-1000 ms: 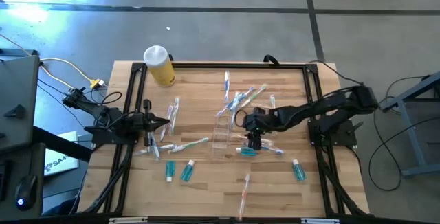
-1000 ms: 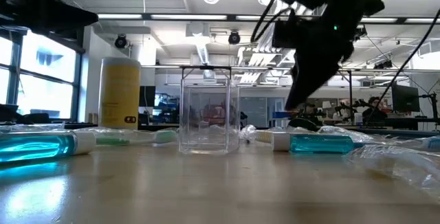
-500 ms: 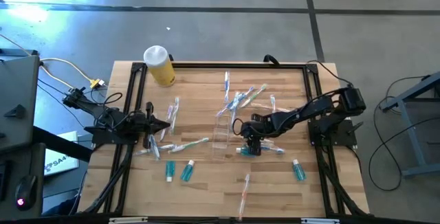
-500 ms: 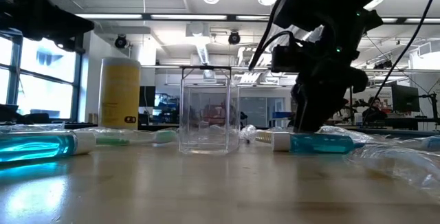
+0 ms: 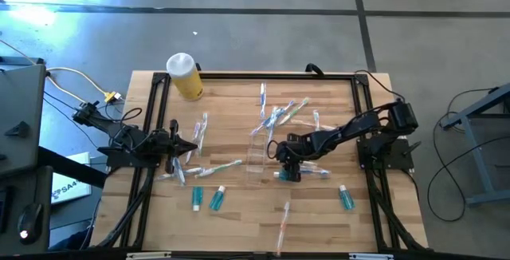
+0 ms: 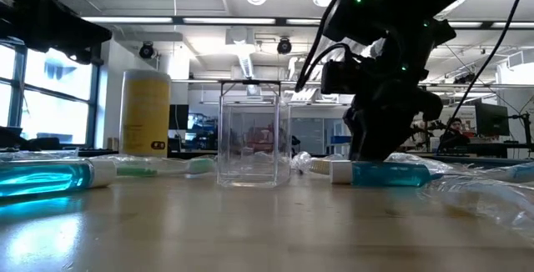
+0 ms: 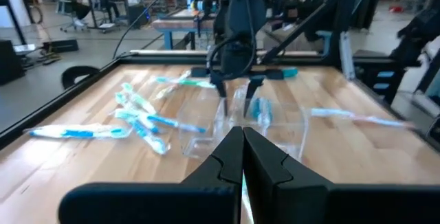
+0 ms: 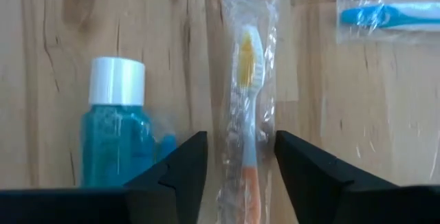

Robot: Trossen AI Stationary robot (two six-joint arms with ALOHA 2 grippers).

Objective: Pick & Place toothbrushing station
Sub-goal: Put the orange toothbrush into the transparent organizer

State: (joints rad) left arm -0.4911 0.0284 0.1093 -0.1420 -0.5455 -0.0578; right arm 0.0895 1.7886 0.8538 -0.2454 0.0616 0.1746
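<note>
Right tool [image 8: 235,157] has dropped lower — straddling a wrapped toothbrush [image 8: 246,107].

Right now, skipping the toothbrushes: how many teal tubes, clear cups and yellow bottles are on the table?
teal tubes: 4
clear cup: 1
yellow bottle: 1
Total: 6

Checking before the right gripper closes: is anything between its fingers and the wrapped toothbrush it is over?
Nothing visible. In the right wrist view, the right gripper straddles the wrapped toothbrush, one finger on each side. A teal tube lies close beside it, just outside one finger. The clear cup stands nearby.
</note>
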